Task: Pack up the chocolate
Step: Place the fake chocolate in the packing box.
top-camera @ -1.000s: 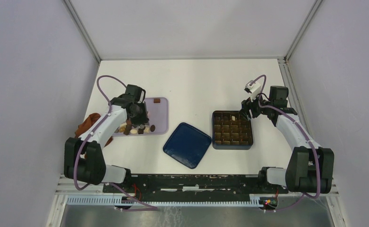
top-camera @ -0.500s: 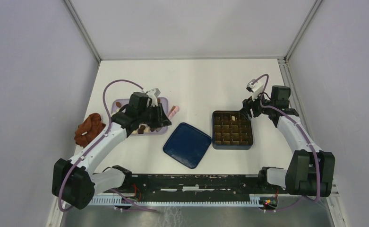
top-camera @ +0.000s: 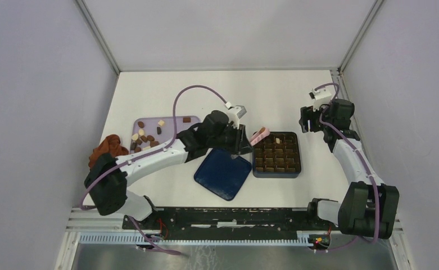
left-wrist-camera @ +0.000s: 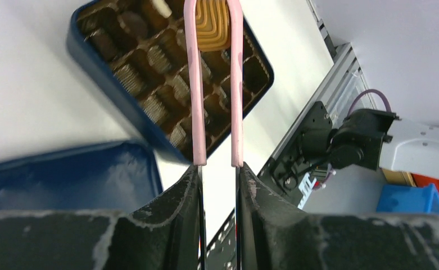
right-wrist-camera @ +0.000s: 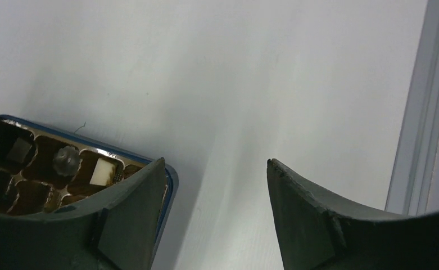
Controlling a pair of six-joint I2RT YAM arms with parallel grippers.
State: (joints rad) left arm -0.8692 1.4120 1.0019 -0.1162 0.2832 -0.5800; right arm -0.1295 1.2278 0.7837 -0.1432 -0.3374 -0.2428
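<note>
My left gripper (left-wrist-camera: 218,167) is shut on the pink tongs (left-wrist-camera: 195,84). The tongs (top-camera: 259,135) reach over the left edge of the dark blue box (top-camera: 254,163) of brown cells. A ridged mid-brown piece of chocolate (left-wrist-camera: 211,22) sits between their tips above the box (left-wrist-camera: 107,93). Several loose chocolate pieces (top-camera: 144,139) lie on the lavender tray (top-camera: 172,128) at the left. My right gripper (top-camera: 309,120) hangs open and empty past the box's far right corner. In the right wrist view a cream piece (right-wrist-camera: 103,170) and a round piece (right-wrist-camera: 65,159) rest in cells along the box's edge, left of the gripper (right-wrist-camera: 214,163).
The box's blue lid (top-camera: 222,172) lies flat between tray and box, under my left arm. A reddish-brown cloth (top-camera: 107,151) is bunched at the table's left edge. A metal rail (right-wrist-camera: 419,112) borders the table on the right.
My left arm swung from the tray to the right, carrying the tongs over the lid to the box. The right gripper drew back from the box and opened a little wider.
</note>
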